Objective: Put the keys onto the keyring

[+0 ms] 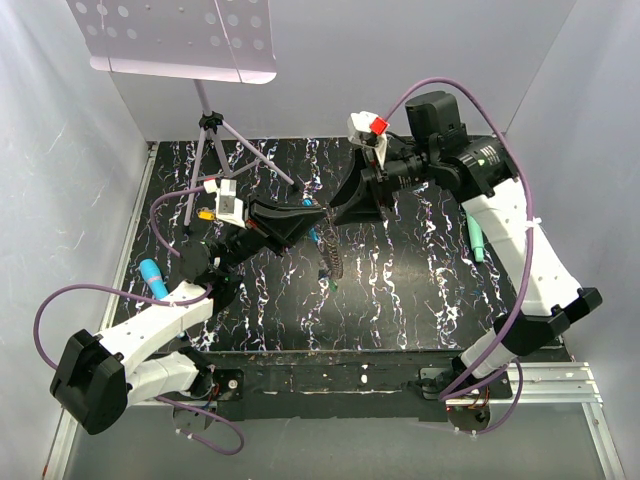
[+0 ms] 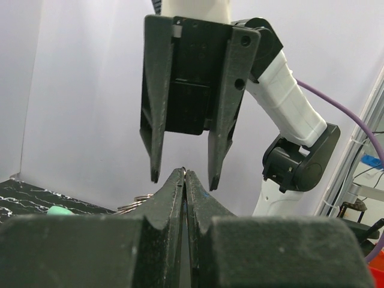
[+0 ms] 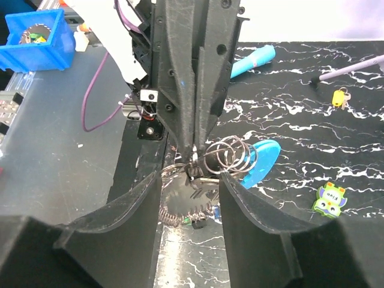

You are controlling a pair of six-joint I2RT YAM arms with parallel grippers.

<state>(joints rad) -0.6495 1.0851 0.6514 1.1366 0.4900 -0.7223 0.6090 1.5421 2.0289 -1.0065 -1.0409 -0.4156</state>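
Note:
My left gripper [image 3: 195, 163] reaches in from the top of the right wrist view. It is shut on the keyring [image 3: 231, 157] where thin wire rings bunch beside the bright blue clip [image 3: 261, 162]. The grey chain loop [image 3: 174, 207] hangs below the tips, above the table. Tiny keys [image 3: 204, 217] with green and blue heads dangle at its bottom. My right gripper [image 3: 191, 180] faces the left one, open, a finger on each side of the pinched rings and touching nothing. In the top view both grippers meet at mid-table, left [image 1: 318, 212] and right [image 1: 343, 207], with the chain [image 1: 330, 262] drooping beneath.
A teal marker [image 1: 478, 240] lies right of centre and a blue marker [image 1: 153, 278] at the left. A tripod stand [image 1: 215, 130] is at the back left. A green lumpy object [image 3: 329, 199] and an orange-yellow piece [image 3: 340, 96] lie on the mat.

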